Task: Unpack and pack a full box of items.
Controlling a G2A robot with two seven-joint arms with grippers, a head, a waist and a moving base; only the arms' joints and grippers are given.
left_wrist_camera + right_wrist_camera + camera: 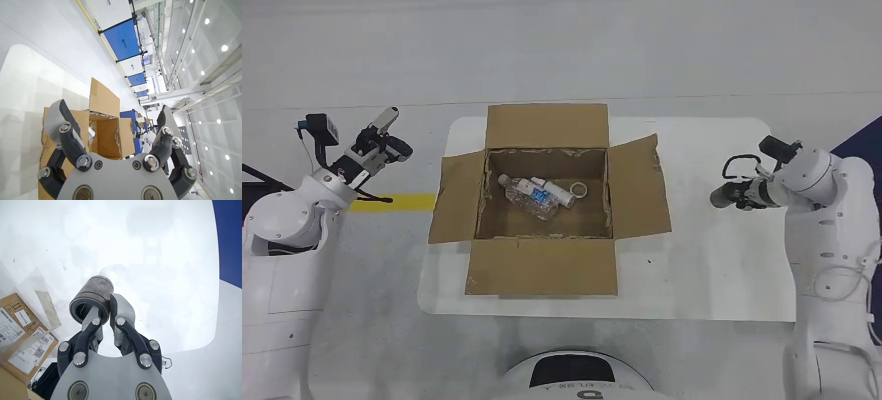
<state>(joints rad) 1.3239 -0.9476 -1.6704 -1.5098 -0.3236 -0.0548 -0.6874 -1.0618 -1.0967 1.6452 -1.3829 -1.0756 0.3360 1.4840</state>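
An open cardboard box (542, 265) stands mid-table with all its flaps folded outward. Inside lie a clear plastic bottle (526, 196), a white tube (548, 186) and a small tape roll (581, 189). My right gripper (726, 194) hovers over the table to the right of the box, shut on a grey metal cylinder (95, 292). One finger sits inside its bore and the other presses its outer wall (103, 308). My left gripper (399, 133) is off the table's left edge, open with nothing between its fingers (113, 109), pointing level past the back of the box (104, 98).
The white table (712, 270) has bare surface to the right of the box and a narrow strip in front of it. A labelled box flap (20, 321) lies close to the right gripper. A yellow floor line (402, 202) runs left of the table.
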